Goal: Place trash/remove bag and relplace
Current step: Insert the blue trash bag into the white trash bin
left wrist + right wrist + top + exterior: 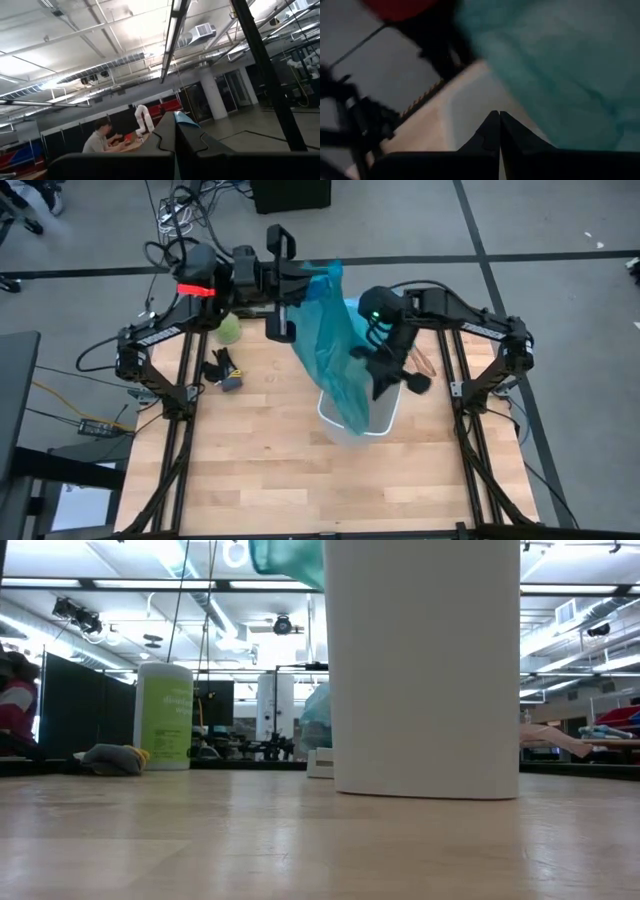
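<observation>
1. Teal, thin translucent plastic was what I had in hand: the bag (335, 345) hung in a long crumpled drape from up near the table's far edge down over the bin (358, 418).
2. I judged the step to be putting the liner into the bin; its lower end was still above the rim, so the fitting was not finished.
3. My left gripper (283, 320) sat high at the far edge, fingers (167, 135) pressed together, with a sliver of blue-green film (183, 119) showing between their tips in its wrist view. I took that as a pinch on the bag's top edge.
4. My right gripper (385, 380) hovered over the bin's right rim, just beside the hanging plastic, its fingers (496, 131) closed tip to tip. I could not see anything held between them.
5. I reckoned the next move called for lowering the left arm until the tail went inside the rim, perhaps with the right steadying the bin, since so slack a film could drag it.
6. Smooth, white and roughly rectangular, the bin stood upright on the pale wooden table (260, 470).
7. Other things sat well apart from it: a dark item (224, 370) and a green-labelled wipes canister on the left.
</observation>
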